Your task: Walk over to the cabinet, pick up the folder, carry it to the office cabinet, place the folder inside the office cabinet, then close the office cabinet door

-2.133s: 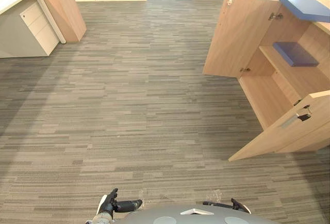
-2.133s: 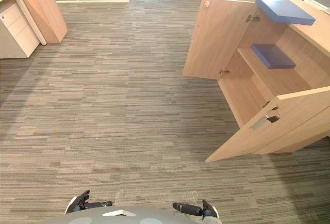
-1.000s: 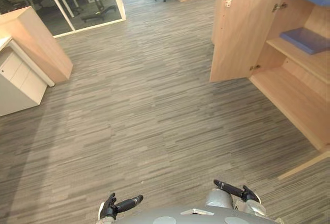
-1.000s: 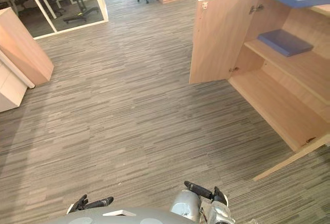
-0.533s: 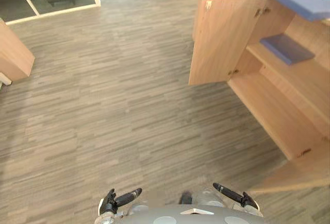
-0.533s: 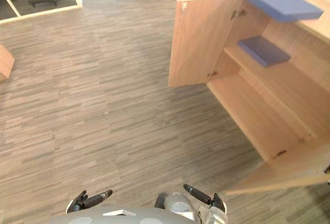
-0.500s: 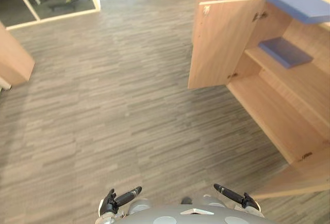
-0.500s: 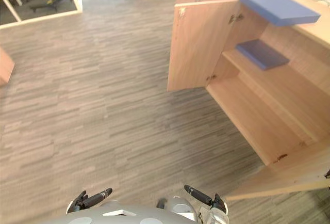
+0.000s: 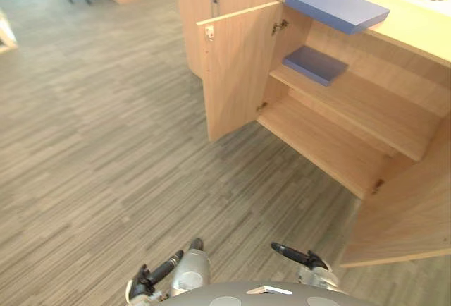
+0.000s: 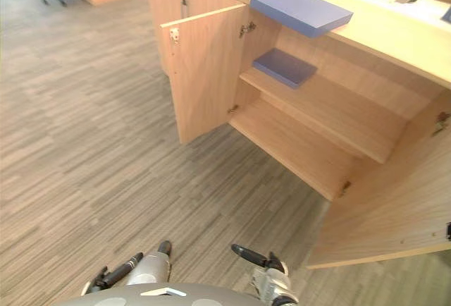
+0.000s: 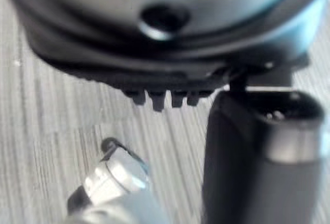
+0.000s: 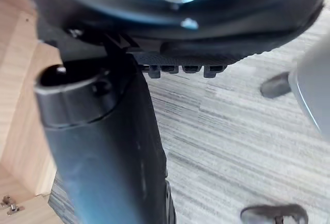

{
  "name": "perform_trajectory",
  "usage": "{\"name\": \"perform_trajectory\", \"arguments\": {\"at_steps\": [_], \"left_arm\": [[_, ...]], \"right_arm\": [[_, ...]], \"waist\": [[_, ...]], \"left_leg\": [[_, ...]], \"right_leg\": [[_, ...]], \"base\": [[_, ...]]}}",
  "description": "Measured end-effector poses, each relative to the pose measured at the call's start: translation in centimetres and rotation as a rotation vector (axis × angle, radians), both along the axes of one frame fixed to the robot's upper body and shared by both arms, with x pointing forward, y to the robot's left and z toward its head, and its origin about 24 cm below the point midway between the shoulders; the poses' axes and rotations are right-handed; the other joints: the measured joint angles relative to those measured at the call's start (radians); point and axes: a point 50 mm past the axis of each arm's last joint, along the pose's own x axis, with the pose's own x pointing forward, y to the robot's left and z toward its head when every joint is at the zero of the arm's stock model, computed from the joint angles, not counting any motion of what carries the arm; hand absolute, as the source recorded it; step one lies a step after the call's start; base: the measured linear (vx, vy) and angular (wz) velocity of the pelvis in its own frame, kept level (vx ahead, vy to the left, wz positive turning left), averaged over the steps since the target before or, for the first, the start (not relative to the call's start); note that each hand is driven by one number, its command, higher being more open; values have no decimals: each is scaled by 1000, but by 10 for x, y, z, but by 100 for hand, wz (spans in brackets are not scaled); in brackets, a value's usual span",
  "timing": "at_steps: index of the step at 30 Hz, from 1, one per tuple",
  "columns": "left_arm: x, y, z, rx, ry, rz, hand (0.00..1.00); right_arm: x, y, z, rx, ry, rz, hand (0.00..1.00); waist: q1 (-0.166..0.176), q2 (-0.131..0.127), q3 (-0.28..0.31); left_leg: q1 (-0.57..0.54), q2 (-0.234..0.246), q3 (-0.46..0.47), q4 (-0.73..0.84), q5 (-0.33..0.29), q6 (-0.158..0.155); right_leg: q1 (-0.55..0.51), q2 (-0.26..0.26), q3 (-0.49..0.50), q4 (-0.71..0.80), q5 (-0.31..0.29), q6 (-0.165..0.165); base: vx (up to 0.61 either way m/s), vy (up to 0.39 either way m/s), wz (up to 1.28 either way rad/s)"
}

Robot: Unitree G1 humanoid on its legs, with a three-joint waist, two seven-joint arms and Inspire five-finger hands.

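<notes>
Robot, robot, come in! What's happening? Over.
Left hand, right hand open, empty. Folder atop cabinet, untouched; second folder on shelf inside. Doors open.

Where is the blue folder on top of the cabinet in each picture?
Left eye view: the blue folder lies upper right, on the cabinet top, above the open compartment.
Right eye view: the same folder lies upper middle, on that top.
Shared landmark: the open cabinet door, lower left of it in both.

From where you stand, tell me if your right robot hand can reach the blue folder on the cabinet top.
Probably not: the right robot hand hangs low, and carpet lies between it and the blue folder.
</notes>
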Motion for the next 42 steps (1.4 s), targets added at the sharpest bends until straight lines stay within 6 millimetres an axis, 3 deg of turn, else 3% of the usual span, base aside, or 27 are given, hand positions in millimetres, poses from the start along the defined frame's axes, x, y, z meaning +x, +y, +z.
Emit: {"name": "perform_trajectory", "arguments": {"at_steps": [1,3,4,5,7,8,10,12,14,15,16,19,23,28,31,33,34,35,36,37,38,39,40,41,42], "left_arm": [[-1,1,-1,-1,9,-1,100],[-6,-2,-3,-9,32,-4,100],[-7,-3,-3,-10,36,-7,100],[-8,-5,-3,-11,44,-21,100],[-7,-9,-4,-18,51,-51,100],[-7,-10,-4,-18,53,-61,100],[-3,-11,-4,-10,50,-120,100],[4,-12,-3,-7,38,-154,100],[12,-12,-2,-4,22,-164,100],[16,-9,-1,6,11,-169,100],[17,-9,-1,6,14,-169,100],[18,-12,-1,-2,6,-159,100],[28,-13,1,-6,-31,-145,100],[24,-13,0,-18,-28,-137,100],[19,-7,0,-10,-17,-139,100],[24,-5,2,-5,-36,-146,100],[25,-6,2,-7,-39,-146,100],[24,-9,2,-15,-38,-145,100],[23,-10,1,-22,-26,-148,100],[24,-7,2,-19,-30,-150,100],[25,-6,3,-14,-34,-154,100],[31,-7,5,-12,-57,-168,100],[37,-8,7,-9,-80,-181,100],[39,-9,7,-8,-87,-185,100],[40,-13,7,-6,-91,-208,100]], "right_arm": [[0,0,0,4,1,-2,100],[-1,-5,0,8,-4,-25,100],[0,-8,1,8,-14,-34,100],[6,-14,4,-4,-45,-43,100],[12,-25,8,-28,-87,-65,100],[12,-26,8,-31,-85,-66,100],[11,-25,7,-29,-80,-62,100],[14,-25,8,-28,-87,-68,100],[23,-21,10,-13,-111,-86,100],[26,-17,11,-1,-122,-95,100],[27,-14,11,6,-129,-102,100],[22,-13,9,12,-118,-125,100],[8,-16,6,5,-84,-137,100],[-6,-18,3,-15,-45,-118,100],[-11,-14,0,4,-17,-112,100],[-13,-14,-1,2,-7,-82,100],[-14,-15,0,-3,-6,-62,100],[-13,-18,0,-19,-5,-29,100],[-13,-21,1,-35,1,7,100],[-11,-18,1,-31,0,19,100],[-10,-16,1,-28,-2,25,100],[-5,-16,2,-30,-7,27,100],[3,-15,4,-33,-23,30,100],[7,-15,4,-33,-29,32,100],[11,-14,5,-31,-34,36,100]], "waist": [[0,-3,-2],[7,-2,-16],[4,-1,-20],[-9,16,-20],[-30,37,-17],[-30,43,-20],[-31,51,-20],[-37,55,-15],[-52,49,3],[-56,28,17],[-57,18,26],[-53,26,22],[-54,19,20],[-57,25,-16],[-55,5,-42],[-58,14,-50],[-55,22,-50],[-50,43,-51],[-52,71,-54],[-47,62,-50],[-38,48,-47],[-17,55,-42],[-2,55,-26],[2,56,-18],[5,65,-8]], "left_leg": [[19,-19,38,10,-22,25],[106,-74,160,-60,-40,85],[132,-90,188,-92,-36,98],[181,-116,232,-147,-19,125],[286,-141,277,-231,-3,151],[305,-141,286,-251,-1,154],[365,-138,328,-303,4,163],[372,-121,350,-307,1,165],[376,-102,366,-311,-19,159],[388,-99,378,-316,-35,140],[405,-88,372,-326,-46,128],[422,-68,325,-368,-28,97],[453,-31,304,-408,-20,71],[473,8,283,-413,-53,63],[403,37,277,-224,-145,52],[247,88,258,188,-222,36],[207,105,255,287,-221,35],[160,141,253,428,-208,31],[108,188,258,606,-138,14],[65,199,266,706,-39,22],[36,200,269,761,-44,29],[-34,192,272,822,-143,44],[-97,173,277,789,-210,58],[-120,162,280,731,-229,58],[-134,136,269,529,-221,60]], "right_leg": [[-13,-29,15,42,3,6],[-144,-109,73,284,11,0],[-189,-129,76,362,25,-10],[-265,-176,39,506,52,-60],[-322,-233,-156,691,34,-111],[-325,-239,-214,709,28,-119],[-326,-224,-419,680,-12,-95],[-331,-194,-485,594,-60,-82],[-352,-161,-501,471,-55,-71],[-366,-149,-499,358,-35,-47],[-359,-128,-498,338,-9,-64],[-349,-65,-501,305,-20,-66],[-315,-26,-536,287,-46,-89],[-255,24,-557,204,-50,-90],[-186,62,-554,124,-31,-95],[-115,101,-517,55,-11,-105],[-97,113,-510,43,-11,-105],[-65,138,-498,24,-11,-105],[-7,167,-489,-19,-11,-105],[27,161,-468,-48,-11,-105],[40,153,-453,-56,-11,-105],[51,131,-417,-57,-11,-106],[60,95,-384,-50,-12,-108],[63,75,-377,-39,-13,-107],[71,42,-358,-11,-17,-100]], "base": [[251,412,-82],[247,460,-116],[147,335,-102],[116,258,-67],[140,275,-58],[124,221,-56],[124,108,-61],[84,9,-53],[5,-63,-48],[-1,-136,-42],[35,-161,-40],[132,-162,-30],[212,-144,7],[200,-19,16],[258,-3,6],[245,30,4],[243,53,-16],[256,46,-32],[311,75,-41],[263,82,-42],[251,134,-55],[243,201,-67],[238,230,-67],[234,266,-57],[231,269,-43]]}}
